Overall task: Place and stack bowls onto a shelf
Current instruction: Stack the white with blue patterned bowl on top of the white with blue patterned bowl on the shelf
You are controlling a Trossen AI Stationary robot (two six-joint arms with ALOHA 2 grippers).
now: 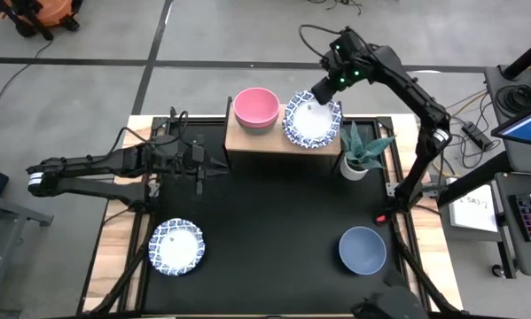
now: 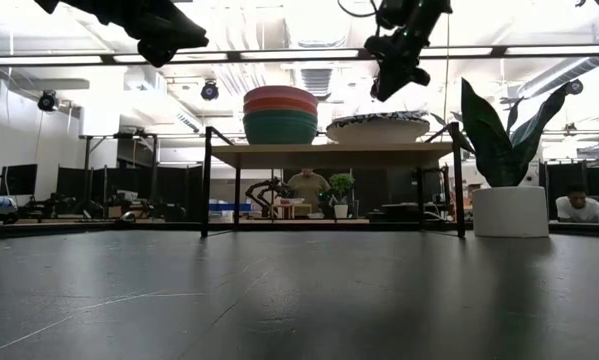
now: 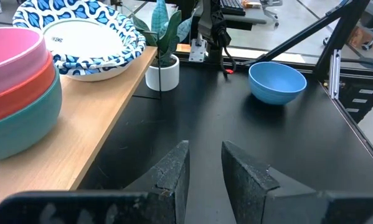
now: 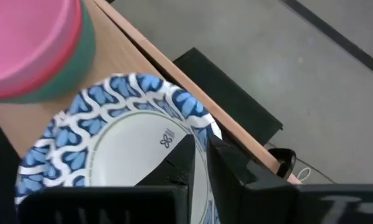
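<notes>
Mark inside patterned bowl, seemingly unreadable.

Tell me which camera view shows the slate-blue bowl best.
The left wrist view: the slate-blue bowl shows large, rim and hollow both plain, alone on the black table. The high view shows it smaller from straight above. The low and right wrist views miss it.

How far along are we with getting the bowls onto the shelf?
Done: a pink, red and green stack sits on the shelf, with patterned bowls beside it. In hand: the right gripper is over the patterned bowls' rim, jaws nearly closed; a grip isn't clear. Left: the patterned bowl and blue bowl on the table. The left gripper waits to the left of the shelf.
</notes>
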